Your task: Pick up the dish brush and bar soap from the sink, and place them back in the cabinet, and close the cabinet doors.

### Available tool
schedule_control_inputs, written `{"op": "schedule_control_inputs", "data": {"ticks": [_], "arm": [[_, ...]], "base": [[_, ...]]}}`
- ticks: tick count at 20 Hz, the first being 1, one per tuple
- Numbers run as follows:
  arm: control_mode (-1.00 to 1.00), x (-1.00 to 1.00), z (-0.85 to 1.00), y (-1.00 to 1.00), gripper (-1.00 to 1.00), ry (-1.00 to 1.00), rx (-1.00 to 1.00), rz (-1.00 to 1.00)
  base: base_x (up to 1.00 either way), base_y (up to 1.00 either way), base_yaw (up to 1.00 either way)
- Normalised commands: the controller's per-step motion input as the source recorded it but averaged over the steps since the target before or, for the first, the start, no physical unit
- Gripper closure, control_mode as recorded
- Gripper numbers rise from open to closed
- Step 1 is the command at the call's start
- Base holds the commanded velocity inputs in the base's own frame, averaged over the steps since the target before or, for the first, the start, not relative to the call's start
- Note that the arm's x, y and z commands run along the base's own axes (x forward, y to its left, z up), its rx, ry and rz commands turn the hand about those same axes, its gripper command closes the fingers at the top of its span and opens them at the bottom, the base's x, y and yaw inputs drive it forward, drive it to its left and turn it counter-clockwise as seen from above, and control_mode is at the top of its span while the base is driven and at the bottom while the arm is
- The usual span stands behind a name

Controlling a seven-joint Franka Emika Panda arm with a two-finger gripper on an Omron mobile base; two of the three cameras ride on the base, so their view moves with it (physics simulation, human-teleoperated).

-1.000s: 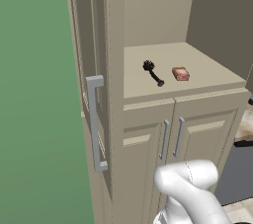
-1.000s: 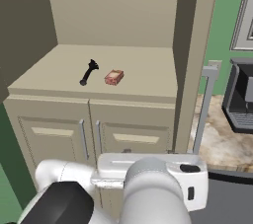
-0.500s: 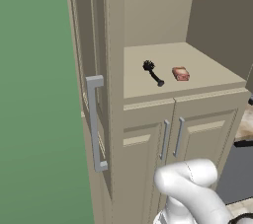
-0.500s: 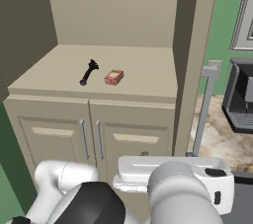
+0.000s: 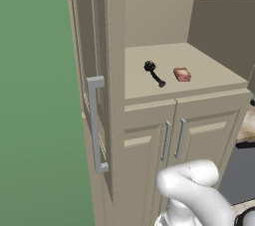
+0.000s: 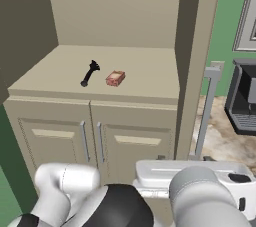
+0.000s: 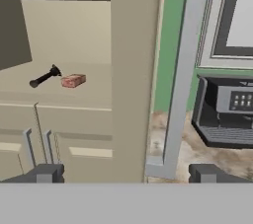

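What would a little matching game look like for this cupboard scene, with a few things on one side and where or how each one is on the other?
Things:
1. dish brush
2. bar soap
3. cabinet doors
4. gripper

States:
A. swung open, grey bar handles showing
B. pinkish-orange, lying on the shelf to the right of the black item
C. open, holding nothing
D. black, lying on the shelf

Pairs: 1-D, 2-B, 3-A, 4-C

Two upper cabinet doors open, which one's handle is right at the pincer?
The right cabinet door: its grey bar handle rises between the open pincer's fingertips in the hand view. The left door's handle is far off.
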Motion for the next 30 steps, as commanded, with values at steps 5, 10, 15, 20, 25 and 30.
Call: {"op": "schedule_control_inputs", "data": {"ticks": [5, 10, 15, 20, 25, 30], "arm": [[-1.0, 0.0, 0.0, -0.22, -1.0, 0.0, 0.0, 0.0], [-1.0, 0.0, 0.0, -0.19, -1.0, 0.0, 0.0, 0.01], [-1.0, 0.0, 0.0, -0.17, -1.0, 0.0, 0.0, 0.08], [-1.0, 0.0, 0.0, -0.14, -1.0, 0.0, 0.0, 0.1], [-1.0, 0.0, 0.0, -0.14, -1.0, 0.0, 0.0, 0.11], [-1.0, 0.07, 0.0, -0.03, -1.0, 0.0, 0.0, 0.08]], "base": [[0.0, 0.0, 0.0], [0.0, 0.0, 0.0], [0.0, 0.0, 0.0], [0.0, 0.0, 0.0], [0.0, 0.0, 0.0], [0.0, 0.0, 0.0]]}}
